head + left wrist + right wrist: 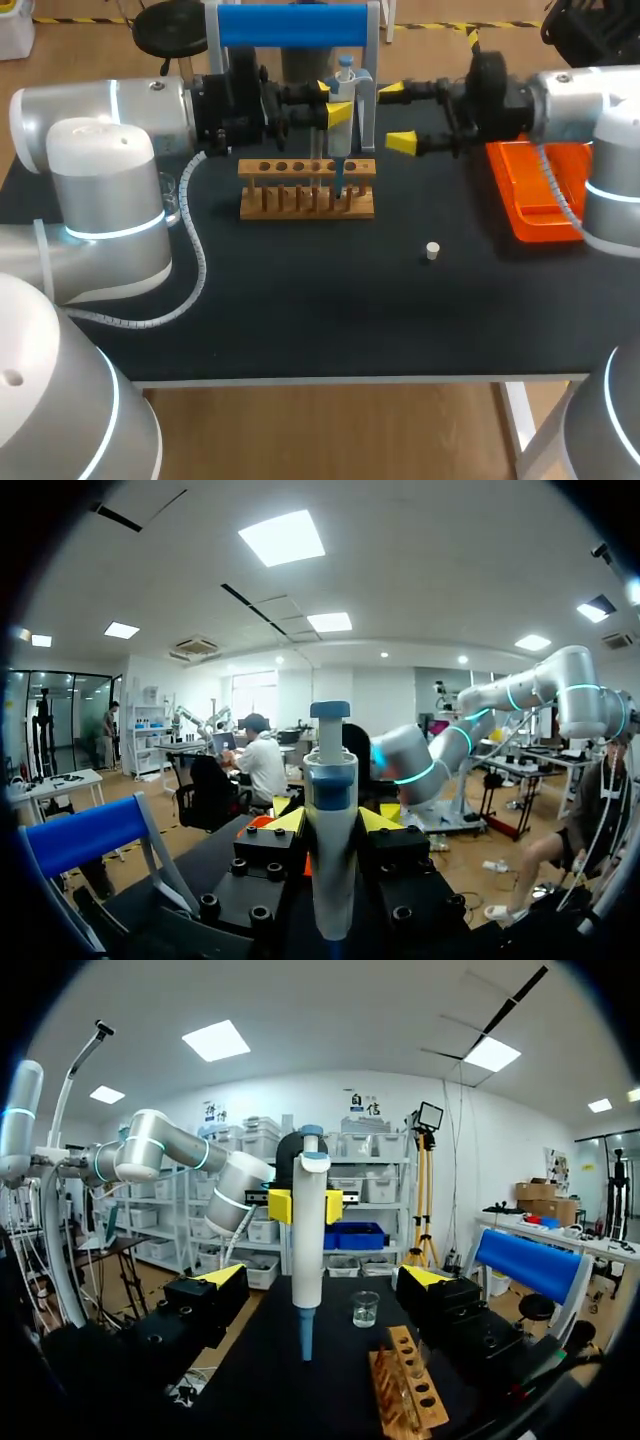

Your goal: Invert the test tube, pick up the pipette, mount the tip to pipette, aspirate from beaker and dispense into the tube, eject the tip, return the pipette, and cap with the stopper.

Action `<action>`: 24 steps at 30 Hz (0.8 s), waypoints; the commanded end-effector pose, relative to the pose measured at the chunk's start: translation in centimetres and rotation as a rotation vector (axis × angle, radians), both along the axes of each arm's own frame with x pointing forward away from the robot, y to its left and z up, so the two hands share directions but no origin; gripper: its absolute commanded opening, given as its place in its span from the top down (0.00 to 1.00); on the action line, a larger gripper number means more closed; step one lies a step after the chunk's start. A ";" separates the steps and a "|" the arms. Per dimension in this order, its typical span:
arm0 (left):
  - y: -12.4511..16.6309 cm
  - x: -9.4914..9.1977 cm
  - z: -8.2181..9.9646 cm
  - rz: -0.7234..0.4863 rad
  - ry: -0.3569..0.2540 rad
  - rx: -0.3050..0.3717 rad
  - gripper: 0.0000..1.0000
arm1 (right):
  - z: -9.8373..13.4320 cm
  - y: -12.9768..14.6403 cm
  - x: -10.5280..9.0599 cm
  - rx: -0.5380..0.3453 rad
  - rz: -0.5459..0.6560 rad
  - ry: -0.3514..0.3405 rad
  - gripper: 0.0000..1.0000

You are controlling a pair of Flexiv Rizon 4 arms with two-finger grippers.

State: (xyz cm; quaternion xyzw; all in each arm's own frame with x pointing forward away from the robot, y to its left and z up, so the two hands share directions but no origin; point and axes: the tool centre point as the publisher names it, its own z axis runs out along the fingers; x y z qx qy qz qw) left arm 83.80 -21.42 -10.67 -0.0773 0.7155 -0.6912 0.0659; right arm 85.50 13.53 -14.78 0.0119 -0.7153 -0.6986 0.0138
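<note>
Black table bears rack, stopper, seemingly beaker.

2 silver arms w/ cyan rings.

Pipette white, blue tip; rack tan wood; tray orange; stopper white; table black.

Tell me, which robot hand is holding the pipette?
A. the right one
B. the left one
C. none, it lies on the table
B: the left gripper has its yellow tips pressed on both sides of the pipette, which stands upright, while the right gripper is open beside it and not touching it.
</note>
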 end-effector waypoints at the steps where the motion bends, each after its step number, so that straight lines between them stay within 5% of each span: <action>1: -0.1 0.0 -0.1 0.001 -0.002 -0.003 1.00 | 0.4 -0.7 1.6 -0.031 -0.014 -0.013 0.00; 24: -0.1 0.0 -0.1 0.001 -0.002 -0.003 1.00 | -0.6 1.4 15.2 -0.209 -0.223 -0.055 0.00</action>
